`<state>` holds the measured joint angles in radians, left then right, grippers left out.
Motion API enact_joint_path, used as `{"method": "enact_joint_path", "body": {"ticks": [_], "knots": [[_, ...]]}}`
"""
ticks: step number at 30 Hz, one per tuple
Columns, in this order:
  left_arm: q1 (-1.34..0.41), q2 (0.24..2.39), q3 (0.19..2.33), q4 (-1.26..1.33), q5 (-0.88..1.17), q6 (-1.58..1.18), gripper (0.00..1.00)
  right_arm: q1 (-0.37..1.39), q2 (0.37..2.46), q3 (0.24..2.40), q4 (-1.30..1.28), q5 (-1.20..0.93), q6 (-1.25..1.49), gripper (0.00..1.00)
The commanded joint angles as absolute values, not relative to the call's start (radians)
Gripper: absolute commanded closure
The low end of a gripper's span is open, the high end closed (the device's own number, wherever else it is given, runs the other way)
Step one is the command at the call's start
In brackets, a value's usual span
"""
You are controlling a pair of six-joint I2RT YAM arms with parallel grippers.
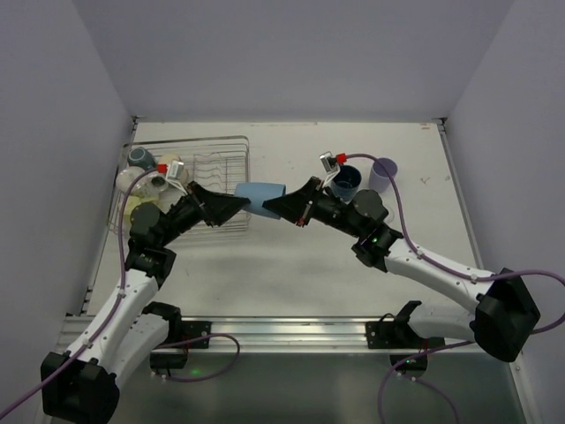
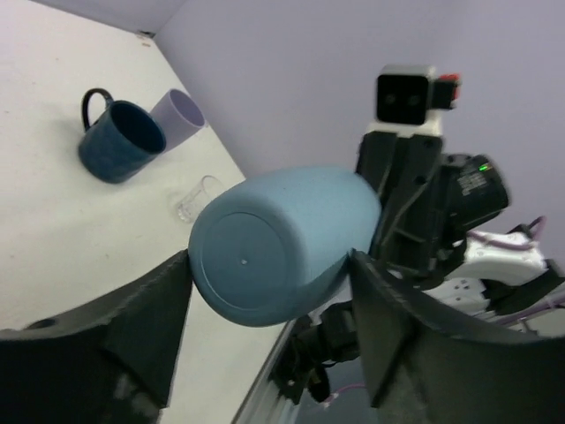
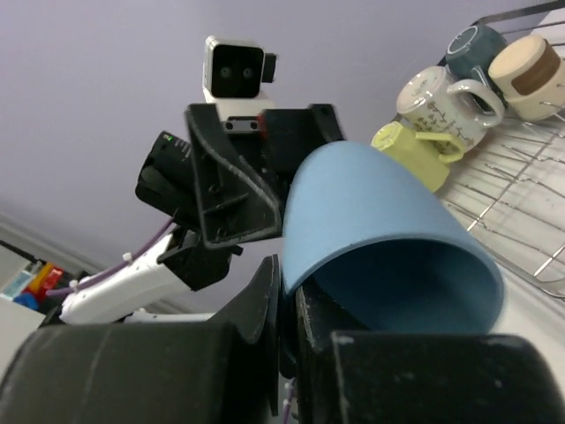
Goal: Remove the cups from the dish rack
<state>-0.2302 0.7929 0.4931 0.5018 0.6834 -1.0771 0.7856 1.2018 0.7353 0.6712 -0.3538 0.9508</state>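
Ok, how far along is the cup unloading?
Done: a navy mug and a lavender tumbler sit on the table, outside the dish rack. In hand: the light blue cup hangs mid-air, the right gripper pinching its rim and the left gripper flanking its base. Left: at least four in the rack, among them a dark teal cup, a tan cup and a pale yellow cup.

The white table [image 1: 291,265] has a wire dish rack [image 1: 221,163] on its left side. A navy mug [image 1: 346,183] and a lavender cup [image 1: 383,173] sit close together on the right.

White-and-black arms [image 1: 124,309] carry purple cables [image 1: 403,212]; left gripper [image 1: 244,205] and right gripper [image 1: 267,208] are black.
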Motion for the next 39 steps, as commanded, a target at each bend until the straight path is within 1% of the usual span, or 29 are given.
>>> {"method": "enact_joint_path", "body": {"ticks": [1,3,4,5,7,8,10,11,13,14,15,17,18,19,21,26,29,39], "knots": [[-0.244,0.772,0.583,0.303,0.697,-0.887,0.15,0.79,1.183,0.837,0.577,-0.252,0.867,1.0],[-0.242,0.749,0.661,0.157,0.629,-0.75,0.04,0.779,1.154,0.868,0.433,-0.186,0.795,1.0],[-0.242,0.738,0.681,0.032,0.603,-0.708,0.0,0.77,1.126,0.889,0.367,-0.172,0.764,1.0],[-0.242,0.726,0.711,-0.035,0.576,-0.671,0.0,0.75,1.115,0.916,0.213,-0.129,0.734,1.0],[-0.242,0.68,0.727,-0.176,0.479,-0.569,0.0,0.717,1.103,0.992,0.065,-0.101,0.635,1.0],[-0.242,0.664,0.726,-0.208,0.459,-0.542,0.0,0.666,1.098,1.017,-0.071,-0.092,0.606,1.0],[-0.242,0.626,0.719,-0.292,0.428,-0.462,0.0,0.602,1.104,1.092,-0.196,-0.092,0.533,1.0],[-0.242,0.617,0.716,-0.32,0.423,-0.437,0.0,0.539,1.112,1.124,-0.322,-0.086,0.506,1.0],[-0.242,0.595,0.716,-0.398,0.414,-0.353,0.0,0.493,1.15,1.225,-0.441,-0.008,0.425,1.0],[-0.247,0.586,0.713,-0.42,0.397,-0.336,0.0,0.451,1.17,1.262,-0.542,0.015,0.401,1.0],[-0.258,0.556,0.709,-0.431,0.353,-0.33,0.0,0.431,1.221,1.337,-0.586,0.076,0.364,1.0],[-0.29,0.513,0.68,-0.423,0.334,-0.334,0.0,0.381,1.284,1.411,-0.705,0.133,0.321,1.0],[-0.298,0.477,0.667,-0.422,0.316,-0.334,0.0,0.37,1.354,1.492,-0.744,0.155,0.308,1.0],[-0.32,0.468,0.648,-0.423,0.299,-0.331,0.0,0.348,1.388,1.529,-0.815,0.2,0.296,1.0],[-0.351,0.448,0.627,-0.425,0.259,-0.345,0.0,0.327,1.448,1.636,-0.874,0.225,0.261,1.0],[-0.402,0.44,0.612,-0.405,0.262,-0.347,0.0,0.259,1.62,1.826,-1.025,0.227,0.21,1.0],[-0.433,0.431,0.607,-0.402,0.255,-0.348,0.0,0.226,1.703,1.9,-1.075,0.229,0.192,1.0],[-0.451,0.434,0.606,-0.402,0.253,-0.353,0.0,0.164,1.848,2.008,-1.104,0.186,0.163,1.0]]}}
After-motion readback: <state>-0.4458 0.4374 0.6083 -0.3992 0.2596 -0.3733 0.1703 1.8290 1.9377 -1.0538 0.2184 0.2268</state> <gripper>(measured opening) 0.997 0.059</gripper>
